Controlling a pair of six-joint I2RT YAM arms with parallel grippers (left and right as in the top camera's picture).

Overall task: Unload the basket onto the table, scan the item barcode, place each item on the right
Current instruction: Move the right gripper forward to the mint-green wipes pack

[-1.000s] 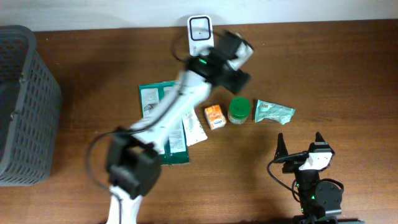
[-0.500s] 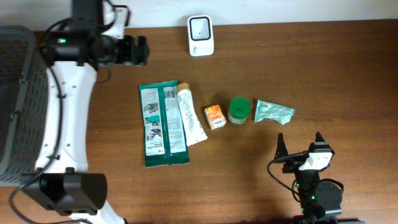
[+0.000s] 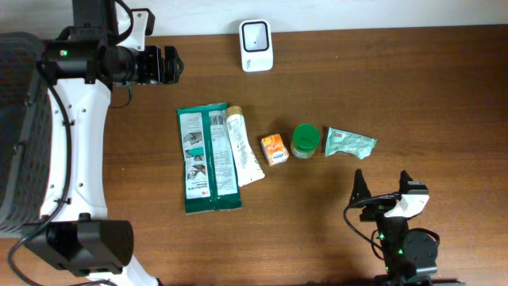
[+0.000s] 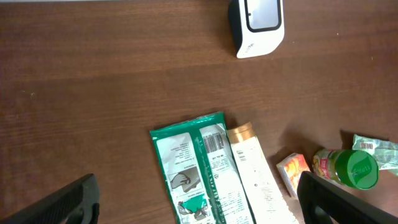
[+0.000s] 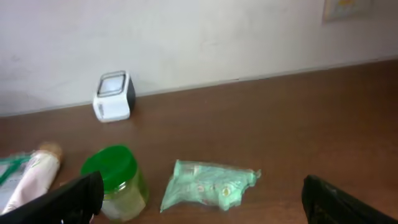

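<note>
left arm's just swung away. a second ago it was stretched over the row of goods near the scanner, all blur, and now the left gripper hangs at the far left corner beside the basket. its fingers are spread wide with nothing between them. the right gripper is just starting to move at the near right, jaws wide apart and empty too.

the goods lie exactly as they did: pouch, tube, box, jar, packet, all flat on the table or standing on it. so nothing's been lifted, and to my eye the scan hasn't started. this reads as a pull-back before a fresh approach.

which item goes first i can't tell. the packet is nearest the right gripper, so that's my guess. the pouch lies left of centre, touching the tube along its right edge. its long axis runs from the far side of the table toward the near side, with a slight lean. its barcode faces up at the far end, the end pointing toward the scanner, though well apart from it. the pouch would have to be lifted and turned to bring that code to the window.
</note>
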